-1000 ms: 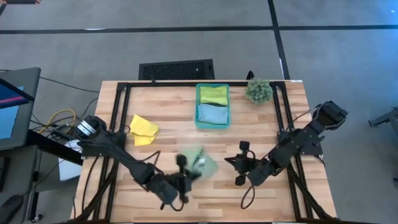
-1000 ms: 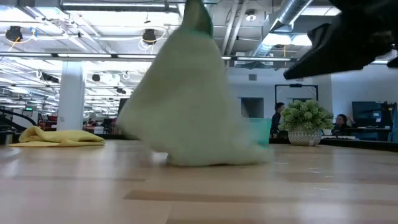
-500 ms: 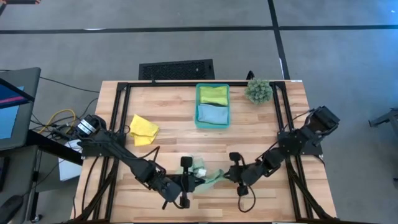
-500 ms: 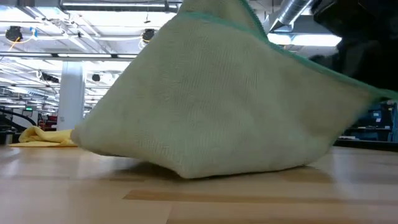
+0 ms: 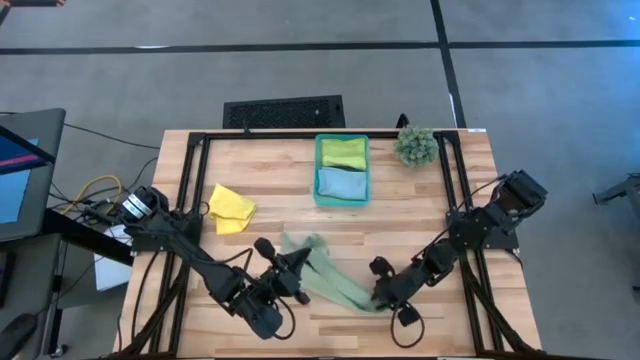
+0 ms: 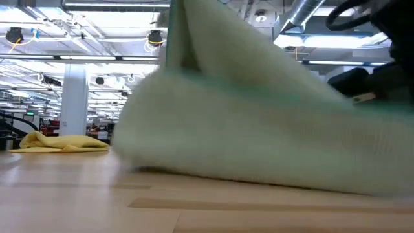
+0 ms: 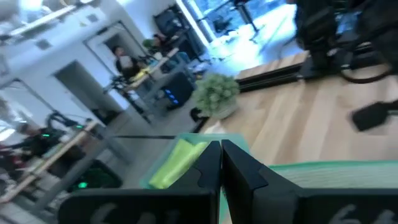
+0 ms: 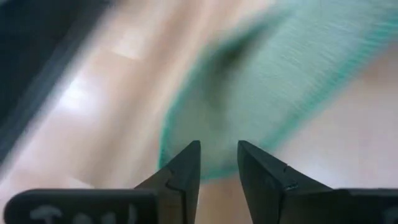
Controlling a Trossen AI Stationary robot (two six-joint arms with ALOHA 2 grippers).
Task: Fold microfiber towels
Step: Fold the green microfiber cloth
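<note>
The pale green towel (image 5: 330,278) stretches slantwise across the table's near middle. Its left end is raised in my shut left gripper (image 5: 296,262) and its right end (image 5: 368,300) lies on the wood. My right gripper (image 5: 379,292) stands open at that end with nothing between its fingers (image 8: 219,149); the towel (image 8: 280,81) shows just beyond them. A crumpled yellow towel (image 5: 231,207) lies on the table at the left. A lime green towel (image 5: 343,152) and a light blue towel (image 5: 341,184) lie in the teal bin (image 5: 318,170). My left gripper is shut on the pale green towel's left end; its teal-hemmed edge (image 7: 292,167) runs off beside the fingers (image 7: 208,163), which hide the place of contact. The fingers lie nearly level, coming from the table's near left. The held end stands high (image 6: 181,39), and the cloth slopes down to the table.
A small spiky green plant (image 5: 415,146) stands at the far right, beside the bin. Black frame rails (image 5: 186,200) run along the table's left and right sides. Bare wood lies between the bin and the pale green towel.
The two grippers came close together with the pale green towel bunched between them. They have drawn apart since, and the towel is now spread out long. Its right end has come down onto the table with my right gripper, which sank. My left gripper has turned and risen a little.
</note>
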